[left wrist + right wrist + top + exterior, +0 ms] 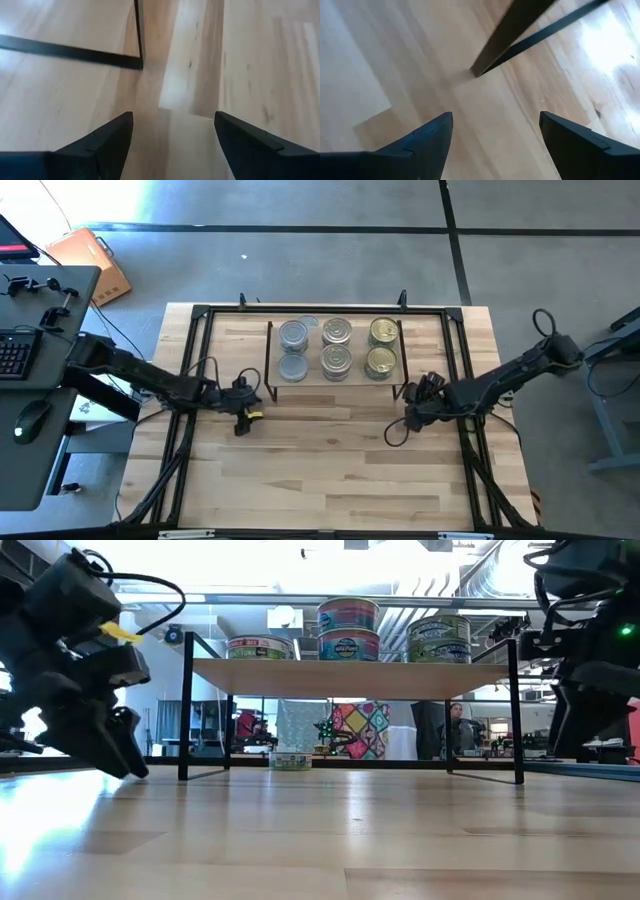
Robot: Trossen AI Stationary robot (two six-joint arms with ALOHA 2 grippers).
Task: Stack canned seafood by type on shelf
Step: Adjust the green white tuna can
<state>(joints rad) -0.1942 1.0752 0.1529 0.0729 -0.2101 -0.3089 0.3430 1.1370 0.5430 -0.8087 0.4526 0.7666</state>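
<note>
The tins [337,346] stand sorted by top in three columns on the shelf [355,377], between and beyond both pincers; the left pincer [243,401] and right pincer [411,406] hover spread and empty; stacking seems unfinished.

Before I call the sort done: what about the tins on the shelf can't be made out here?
- Tins: high view shows only top lids; how many lie under each is hidden.
- Low view: labels too small to read; back row hidden by front tins.
- Tin under shelf: type unclear, too small.
- Wrist views: show only tabletop and frame, no tins.
</note>
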